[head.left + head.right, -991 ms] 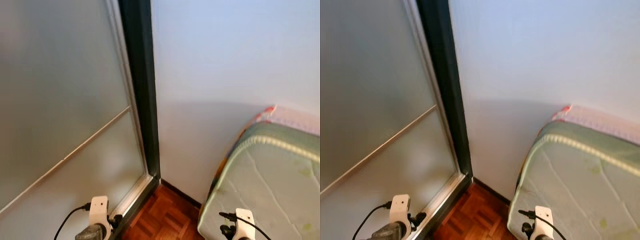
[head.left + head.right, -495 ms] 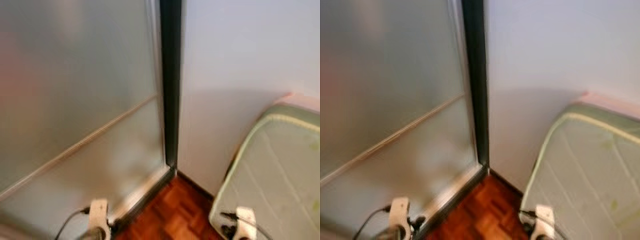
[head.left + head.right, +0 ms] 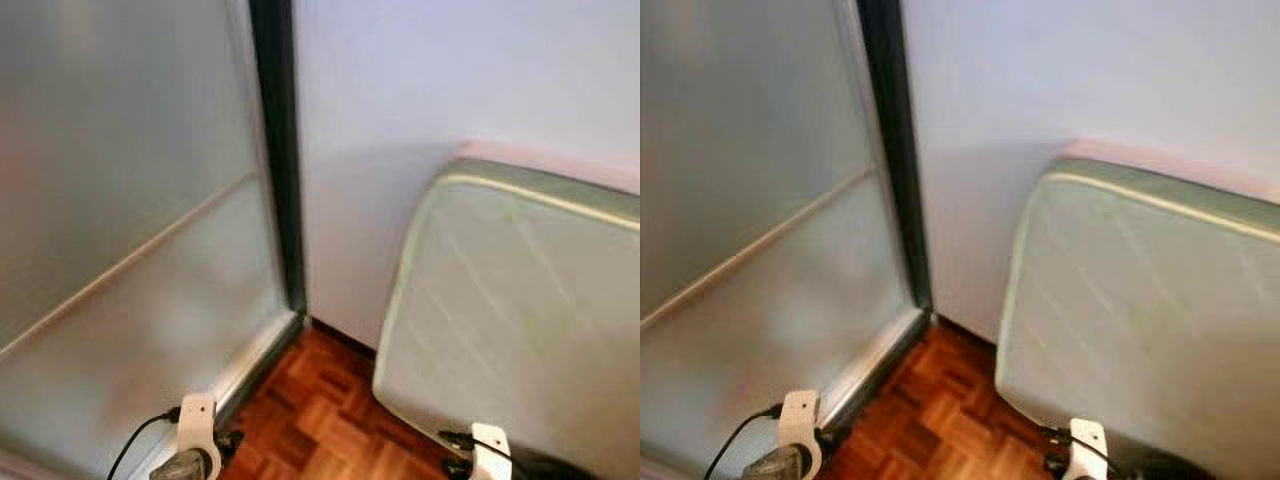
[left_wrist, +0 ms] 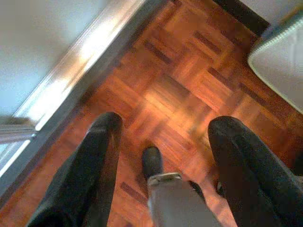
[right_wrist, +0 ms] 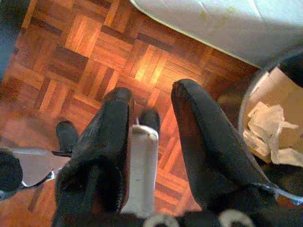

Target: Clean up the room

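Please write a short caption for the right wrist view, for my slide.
Right gripper, fingers open and holding nothing, above parquet floor, between a mattress and a bin of crumpled paper.

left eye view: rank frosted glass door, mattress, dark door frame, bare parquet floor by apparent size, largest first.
1. Frosted glass door
2. Mattress, smaller, though cut off at the picture's edge
3. Parquet floor
4. Dark door frame

A bedroom corner in a home: a quilted mattress [image 3: 520,300] against a plain wall [image 3: 450,80], parquet floor [image 4: 180,85], a frosted sliding door [image 3: 120,200], and a wastebin [image 5: 277,132].
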You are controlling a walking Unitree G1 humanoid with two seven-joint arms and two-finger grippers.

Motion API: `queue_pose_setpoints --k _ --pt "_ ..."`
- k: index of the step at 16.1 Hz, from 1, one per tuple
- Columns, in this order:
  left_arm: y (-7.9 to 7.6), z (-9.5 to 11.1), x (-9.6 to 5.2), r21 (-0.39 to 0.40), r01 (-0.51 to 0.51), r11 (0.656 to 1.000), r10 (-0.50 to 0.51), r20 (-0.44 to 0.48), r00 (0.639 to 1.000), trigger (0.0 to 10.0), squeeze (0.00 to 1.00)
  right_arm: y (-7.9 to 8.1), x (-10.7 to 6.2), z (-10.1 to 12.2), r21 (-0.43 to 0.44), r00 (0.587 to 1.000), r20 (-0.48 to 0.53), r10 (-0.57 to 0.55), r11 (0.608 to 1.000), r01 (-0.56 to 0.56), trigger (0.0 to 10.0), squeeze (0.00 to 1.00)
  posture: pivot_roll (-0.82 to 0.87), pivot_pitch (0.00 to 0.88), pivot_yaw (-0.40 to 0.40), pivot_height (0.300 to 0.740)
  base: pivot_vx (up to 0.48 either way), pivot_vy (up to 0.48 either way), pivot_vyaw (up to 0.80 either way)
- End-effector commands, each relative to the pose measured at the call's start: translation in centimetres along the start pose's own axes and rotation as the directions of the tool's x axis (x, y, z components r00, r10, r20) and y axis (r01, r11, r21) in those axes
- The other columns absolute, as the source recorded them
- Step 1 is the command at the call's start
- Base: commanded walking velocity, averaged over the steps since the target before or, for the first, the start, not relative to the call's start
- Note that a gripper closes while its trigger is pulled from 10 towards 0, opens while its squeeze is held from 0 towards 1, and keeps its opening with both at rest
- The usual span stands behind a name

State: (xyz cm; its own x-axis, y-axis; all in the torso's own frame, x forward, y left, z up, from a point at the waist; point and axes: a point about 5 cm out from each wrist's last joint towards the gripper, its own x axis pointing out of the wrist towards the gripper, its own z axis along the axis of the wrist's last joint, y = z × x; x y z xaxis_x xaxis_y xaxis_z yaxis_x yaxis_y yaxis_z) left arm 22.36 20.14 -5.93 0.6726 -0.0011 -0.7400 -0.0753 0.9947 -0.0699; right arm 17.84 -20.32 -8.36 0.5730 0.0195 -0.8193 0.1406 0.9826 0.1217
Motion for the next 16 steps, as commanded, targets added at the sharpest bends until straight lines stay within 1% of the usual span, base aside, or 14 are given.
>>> queue_pose_setpoints --k 1,10,13,16 --pt "0.23 -0.33 -0.08 -0.007 -0.011 1.0 0.011 -0.014 1.0 10.0 0.0 -0.04 0.03 0.22 -0.002 1.0 0.004 -0.001 1.0 0.001 10.0 0.0 -0.07 0.0 0.037 0.74 -0.259 0.0 0.0" --pt "0.26 -0.51 -0.11 -0.004 -0.015 1.0 0.015 -0.016 1.0 10.0 0.0 -0.12 -0.01 0.02 -0.003 1.0 -0.005 -0.007 1.0 0.007 10.0 0.0 -0.08 0.0 0.039 0.74 0.0 0.0 0.0" --pt "0.29 -0.57 -0.13 -0.004 -0.017 1.0 0.017 -0.017 1.0 10.0 0.0 -0.08 -0.01 -0.08 -0.023 1.0 -0.017 0.001 1.0 -0.001 10.0 0.0 -0.08 0.0 0.041 0.74 0.0 0.0 -0.71" --pt "0.3 -0.66 -0.15 -0.001 -0.016 1.0 0.016 -0.019 1.0 10.0 0.0 -0.08 -0.02 -0.18 -0.024 1.0 -0.022 0.003 1.0 -0.003 10.0 0.0 -0.08 0.0 0.043 0.74 0.0 0.0 -0.78"
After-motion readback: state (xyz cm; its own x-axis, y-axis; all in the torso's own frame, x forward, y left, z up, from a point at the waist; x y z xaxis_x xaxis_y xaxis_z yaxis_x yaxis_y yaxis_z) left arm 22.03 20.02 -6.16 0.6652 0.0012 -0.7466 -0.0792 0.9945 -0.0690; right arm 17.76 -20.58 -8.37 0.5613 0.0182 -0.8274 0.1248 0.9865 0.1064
